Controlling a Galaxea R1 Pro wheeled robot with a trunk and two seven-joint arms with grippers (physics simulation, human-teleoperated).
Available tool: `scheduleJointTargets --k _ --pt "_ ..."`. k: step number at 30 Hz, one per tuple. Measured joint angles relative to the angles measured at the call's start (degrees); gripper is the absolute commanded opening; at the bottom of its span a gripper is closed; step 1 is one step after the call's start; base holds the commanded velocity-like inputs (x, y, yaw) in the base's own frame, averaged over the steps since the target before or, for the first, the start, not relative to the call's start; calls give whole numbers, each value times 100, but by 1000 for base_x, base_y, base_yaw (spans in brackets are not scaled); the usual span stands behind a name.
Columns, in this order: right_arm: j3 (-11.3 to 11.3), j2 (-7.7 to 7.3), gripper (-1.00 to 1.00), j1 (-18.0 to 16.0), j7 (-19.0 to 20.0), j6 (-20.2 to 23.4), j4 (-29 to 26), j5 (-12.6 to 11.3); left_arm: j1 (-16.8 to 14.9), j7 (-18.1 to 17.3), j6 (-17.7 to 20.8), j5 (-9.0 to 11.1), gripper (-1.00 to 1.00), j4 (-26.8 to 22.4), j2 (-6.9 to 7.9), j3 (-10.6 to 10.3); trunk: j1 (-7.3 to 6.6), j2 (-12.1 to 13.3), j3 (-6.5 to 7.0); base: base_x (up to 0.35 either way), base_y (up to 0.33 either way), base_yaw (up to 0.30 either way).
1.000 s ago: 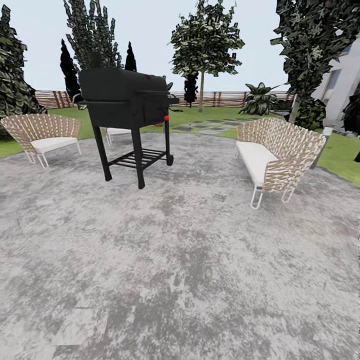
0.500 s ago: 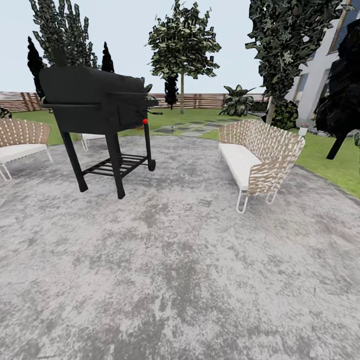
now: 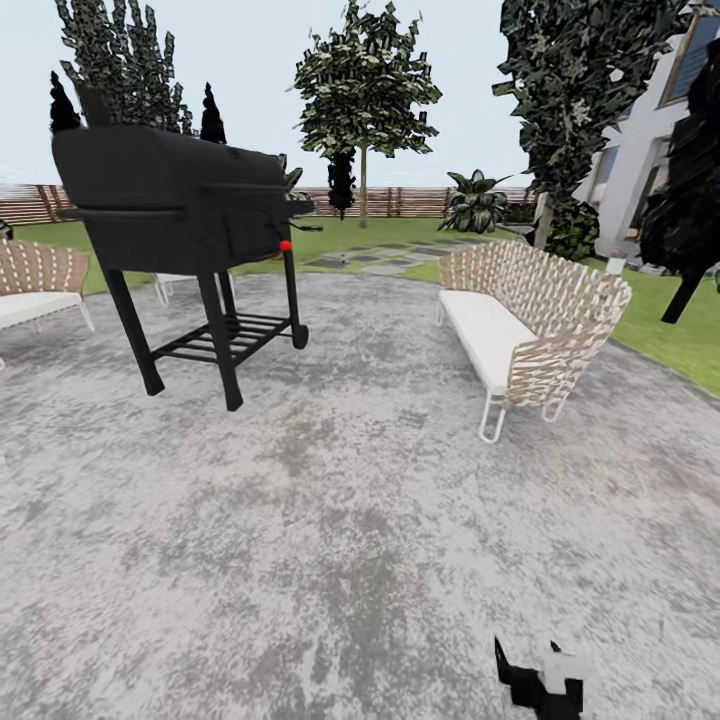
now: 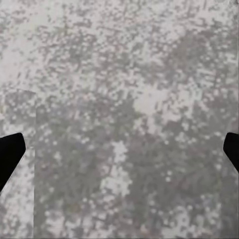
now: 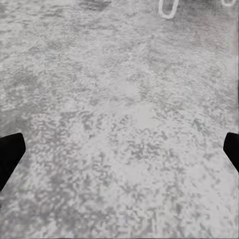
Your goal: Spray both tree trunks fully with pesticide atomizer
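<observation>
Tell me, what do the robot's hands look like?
The right gripper is blocky, mostly black with a white patch, seen low in the head view. In the wrist views each gripper's fingertips show as plain black wedges at the edges, over mottled grey paving.

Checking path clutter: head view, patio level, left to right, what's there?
Wicker chair → black grill → wicker sofa → dark tree by the white house.

Black grill (image 3: pixel 180 200), mottled grey paving (image 3: pixel 350 520), seemingly beige-woven sofa (image 3: pixel 535 310)
</observation>
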Motion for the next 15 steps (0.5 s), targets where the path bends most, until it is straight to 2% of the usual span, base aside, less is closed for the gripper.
scheduleJointTargets --k 4,6,8,11,15 --pt "-1 -1 100 -120 -7 1 -1129 -3 -1 0 0 0 100 0 -6 -7 0 0 0 339 0 0" --pt "-1 1 100 -167 -11 23 -1976 -2 -1 0 0 0 100 1 -8 -8 0 0 0 339 0 0" --pt "-3 3 100 -184 -48 71 -2513 -7 -1 0 0 -1 100 0 -8 -9 0 0 0 339 0 0" --pt "-6 5 100 -191 -139 252 -2954 -11 0 0 0 0 100 0 -8 -9 0 0 0 339 0 0" --pt "-2 1 100 -195 -285 839 -3247 -12 0 0 0 -1 100 0 -9 -9 0 0 0 339 1 0"
